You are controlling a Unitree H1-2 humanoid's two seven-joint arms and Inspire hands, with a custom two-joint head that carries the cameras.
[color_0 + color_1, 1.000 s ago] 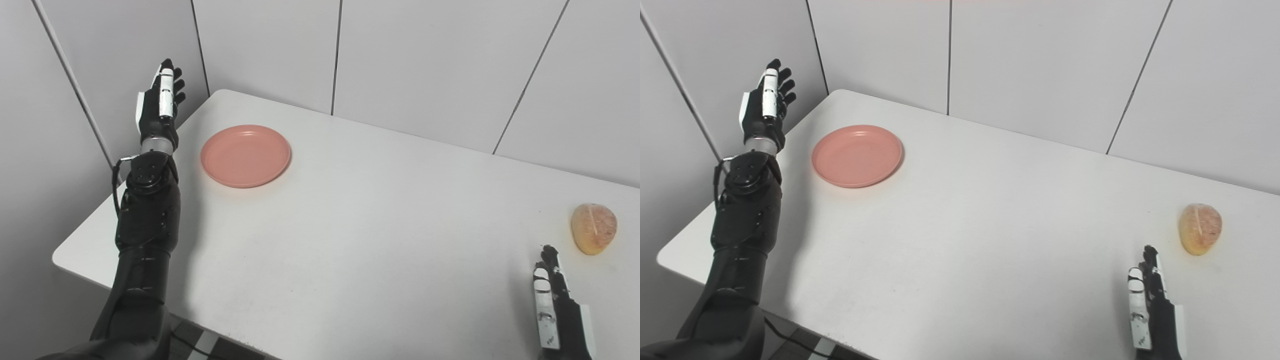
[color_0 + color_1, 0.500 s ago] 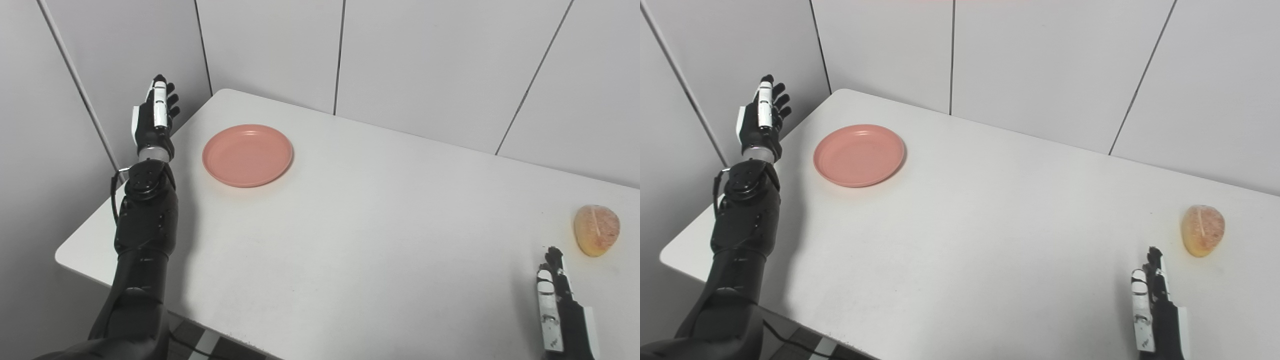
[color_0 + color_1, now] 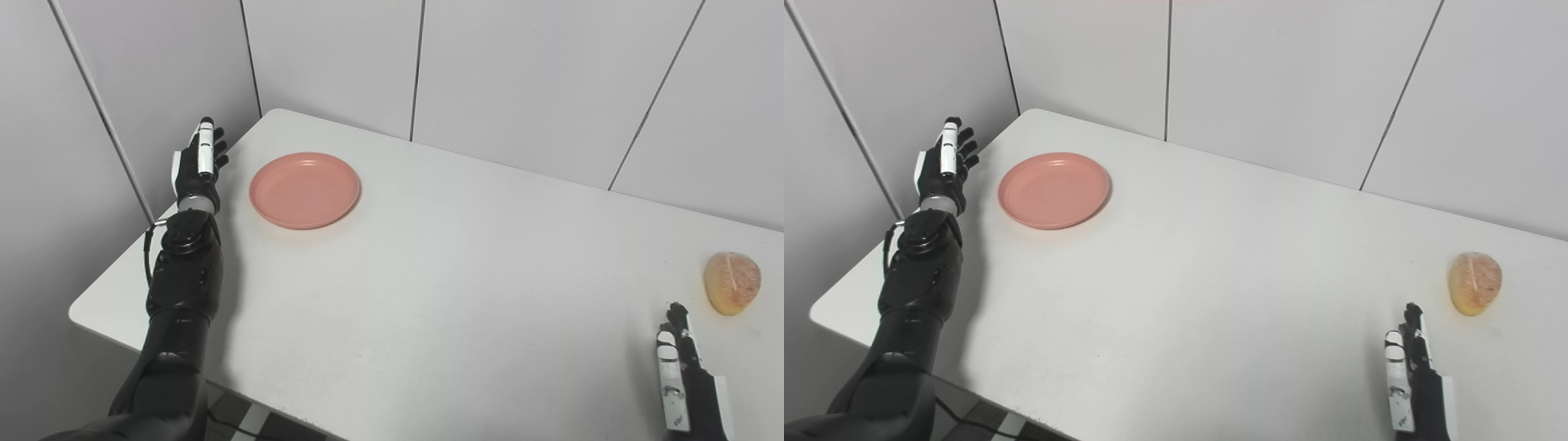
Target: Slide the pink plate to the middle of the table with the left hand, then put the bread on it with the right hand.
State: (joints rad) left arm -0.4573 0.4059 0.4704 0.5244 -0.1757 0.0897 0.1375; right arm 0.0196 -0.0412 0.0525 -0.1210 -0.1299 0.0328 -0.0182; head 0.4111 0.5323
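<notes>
Pink plate [image 3: 304, 190] lies near the counter's [image 3: 429, 275] far left corner, empty. Left robot hand [image 3: 197, 164] open, beside its left, not touching. Bread [image 3: 732, 283] near right edge; right robot hand [image 3: 683, 373] open, just short.

White counter [image 3: 429, 294] with rounded corners, set into a corner of the room. Pale grey wall panels [image 3: 520, 79] behind and at the left, divided by thin dark seams. Soft, even light. Dark tiled floor [image 3: 245, 422] under the near edge.
</notes>
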